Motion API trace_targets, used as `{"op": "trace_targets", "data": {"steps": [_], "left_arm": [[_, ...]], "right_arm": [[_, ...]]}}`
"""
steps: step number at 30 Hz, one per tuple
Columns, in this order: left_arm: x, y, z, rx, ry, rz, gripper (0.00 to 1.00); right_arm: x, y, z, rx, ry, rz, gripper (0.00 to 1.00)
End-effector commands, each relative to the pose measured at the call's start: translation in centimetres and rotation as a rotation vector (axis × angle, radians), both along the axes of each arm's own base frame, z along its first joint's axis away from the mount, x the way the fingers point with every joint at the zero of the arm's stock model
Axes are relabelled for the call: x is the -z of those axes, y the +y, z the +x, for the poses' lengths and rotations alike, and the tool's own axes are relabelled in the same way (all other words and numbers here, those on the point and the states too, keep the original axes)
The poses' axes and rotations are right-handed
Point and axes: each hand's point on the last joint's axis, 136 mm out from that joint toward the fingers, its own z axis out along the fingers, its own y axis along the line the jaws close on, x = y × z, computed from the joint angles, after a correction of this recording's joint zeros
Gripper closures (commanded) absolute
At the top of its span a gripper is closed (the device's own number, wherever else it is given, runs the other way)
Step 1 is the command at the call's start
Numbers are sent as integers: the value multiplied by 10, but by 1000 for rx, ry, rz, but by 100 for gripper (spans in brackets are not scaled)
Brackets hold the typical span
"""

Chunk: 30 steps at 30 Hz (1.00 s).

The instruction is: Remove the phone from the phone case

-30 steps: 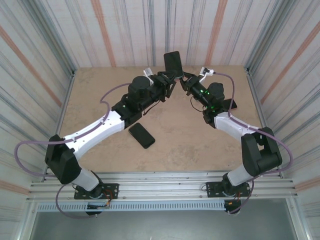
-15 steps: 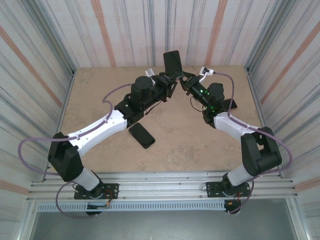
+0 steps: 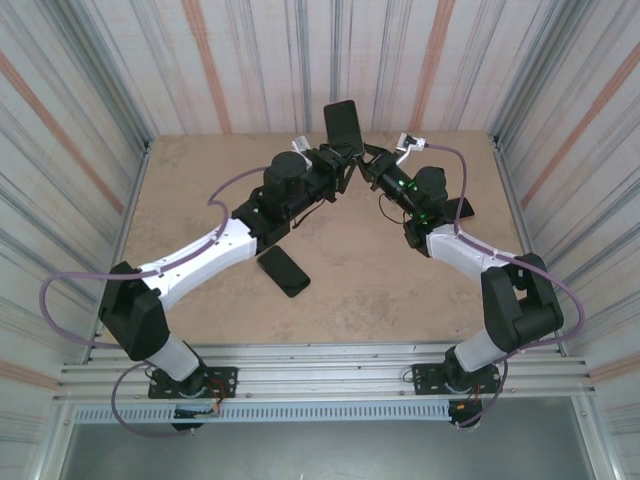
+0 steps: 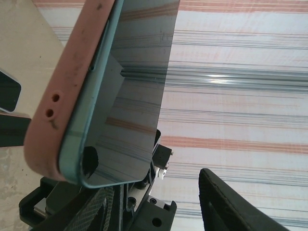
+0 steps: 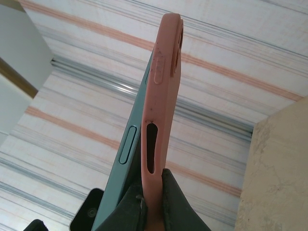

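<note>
The phone (image 3: 343,122) is held in the air above the far middle of the table (image 3: 200,200), inside its pink case (image 5: 163,72). It stands nearly upright, its long axis running from 6 o'clock at the grippers to 12 o'clock at its free end.

The right gripper (image 5: 151,211) is clamped on the lower edge of the case. In the right wrist view its two fingers press close together at 6 o'clock with pink showing between them. In the top view it reaches the phone from about 5 o'clock.

The left gripper (image 3: 340,162) comes in from about 7 o'clock, and its jaws stand apart. In the left wrist view one finger (image 4: 226,202) sits at 5 o'clock, well clear of the glass. The other is low at 7 o'clock, near the phone's bottom corner, and I cannot tell whether it touches.

What the next move depends on is which way the phone faces. The screen (image 4: 137,86) faces the open left jaws, and the back of the case faces away at 9 o'clock. The teal rim of the phone parts from the pink lip towards the grippers, leaving a widening gap. I cannot tell whether any corner has come free.

In my judgement the left gripper is the one placed to work the phone. It would need to close on the teal rim rather than the pink lip, then peel along the long axis while the right keeps hold of the case.
</note>
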Motion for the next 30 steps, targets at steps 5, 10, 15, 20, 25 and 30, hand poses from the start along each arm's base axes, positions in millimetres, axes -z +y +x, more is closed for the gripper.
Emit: {"op": "trace_targets", "data": {"steps": [5, 10, 15, 20, 25, 30], "left_arm": [[-9, 17, 9, -85, -21, -18, 50], [-1, 21, 11, -118, 4, -9, 49], [2, 24, 13, -162, 19, -4, 47], [0, 20, 14, -178, 23, -15, 49], [-3, 14, 14, -169, 20, -31, 53], [-9, 15, 16, -181, 10, -50, 59]], "right_arm": [[-42, 2, -16, -3, -168, 43, 100], [-43, 0, -18, 12, -172, 55, 100], [-44, -4, -21, 39, -183, 63, 100], [-45, -8, -22, 56, -204, 80, 100], [-46, -7, -23, 54, -217, 87, 100], [-48, -6, -26, 48, -236, 91, 100]]}}
